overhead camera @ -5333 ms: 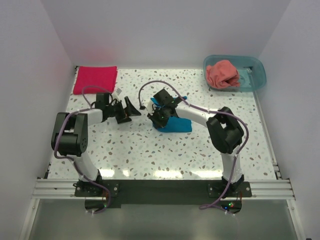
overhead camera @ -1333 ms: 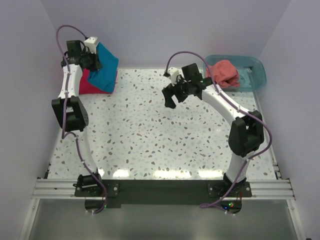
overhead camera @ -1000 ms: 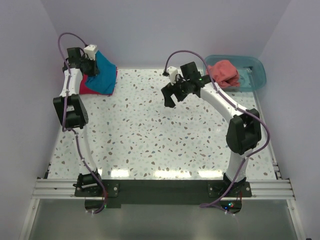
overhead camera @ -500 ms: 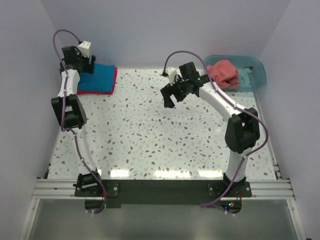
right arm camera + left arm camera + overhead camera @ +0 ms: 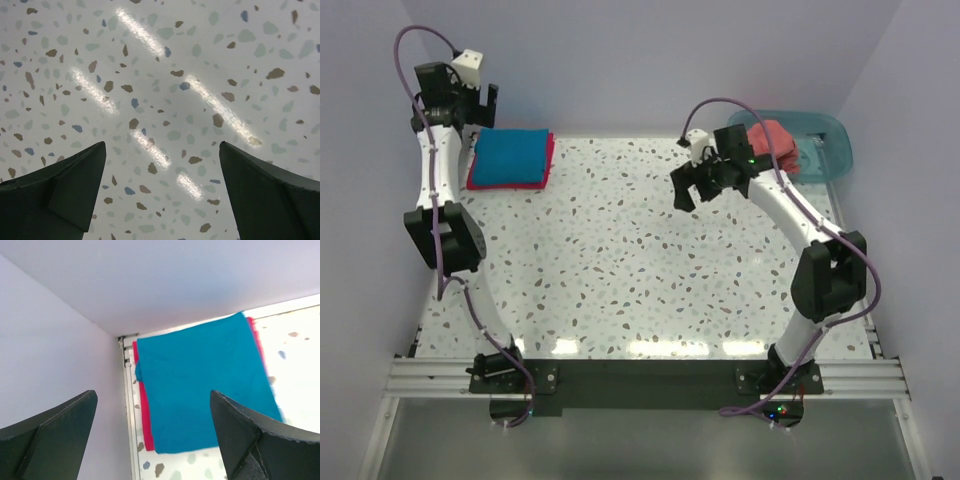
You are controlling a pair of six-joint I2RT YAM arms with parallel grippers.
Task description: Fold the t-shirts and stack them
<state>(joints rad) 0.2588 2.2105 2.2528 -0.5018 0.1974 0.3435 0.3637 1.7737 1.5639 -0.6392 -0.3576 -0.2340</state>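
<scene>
Teal-blue t-shirt (image 5: 205, 390) lies folded on the crimson-magenta t-shirt (image 5: 145, 415).

Your top camera looks down from high over the near edge and sees the whole tabletop (image 5: 620, 270). Your left wrist camera looks down at the far left corner, so both show the blue t-shirt (image 5: 205, 390). Your right wrist camera looks down close at the tabletop's speckles.
</scene>
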